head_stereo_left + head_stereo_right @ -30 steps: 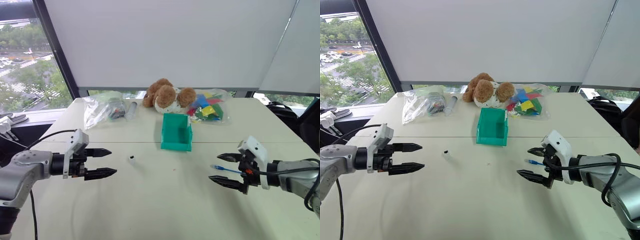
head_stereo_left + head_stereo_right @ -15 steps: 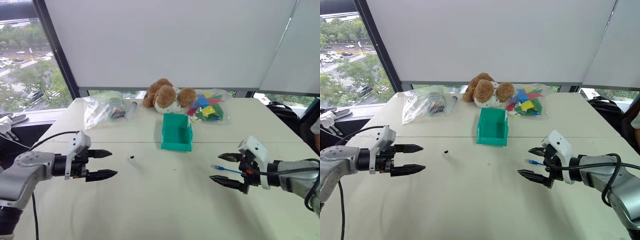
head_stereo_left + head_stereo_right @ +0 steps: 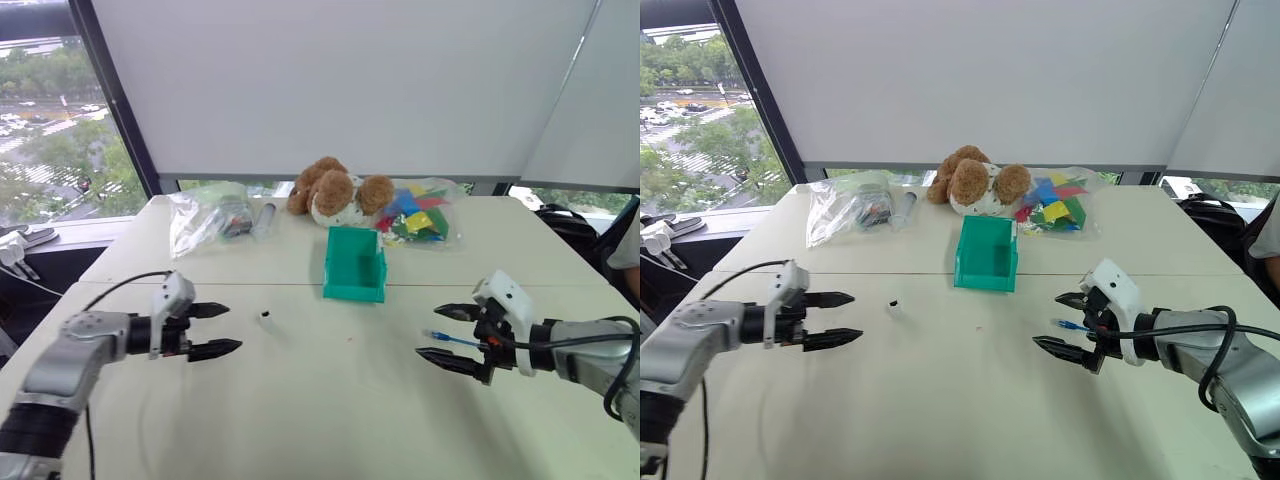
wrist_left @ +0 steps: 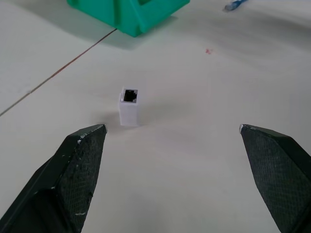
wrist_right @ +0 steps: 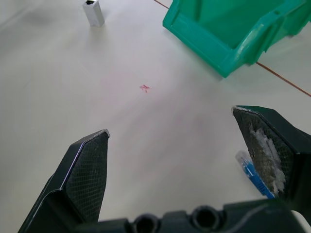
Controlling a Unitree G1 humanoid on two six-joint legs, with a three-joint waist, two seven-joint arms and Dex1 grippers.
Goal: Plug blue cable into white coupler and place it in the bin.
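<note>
Left tool [image 3: 217, 330] beside white coupler [image 3: 263, 319]

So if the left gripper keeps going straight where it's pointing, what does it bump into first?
Probably the white coupler. It stands upright on the table just ahead of the open left gripper, slightly toward one finger.

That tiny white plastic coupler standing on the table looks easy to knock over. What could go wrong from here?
1. The tiny white plastic coupler stands upright and alone; the open left tool could tip it or push it away when closing in.
2. The thin bright blue cable lies flat on the pale table beside the open right tool, so the fingers may slide it instead of lifting it.
</note>
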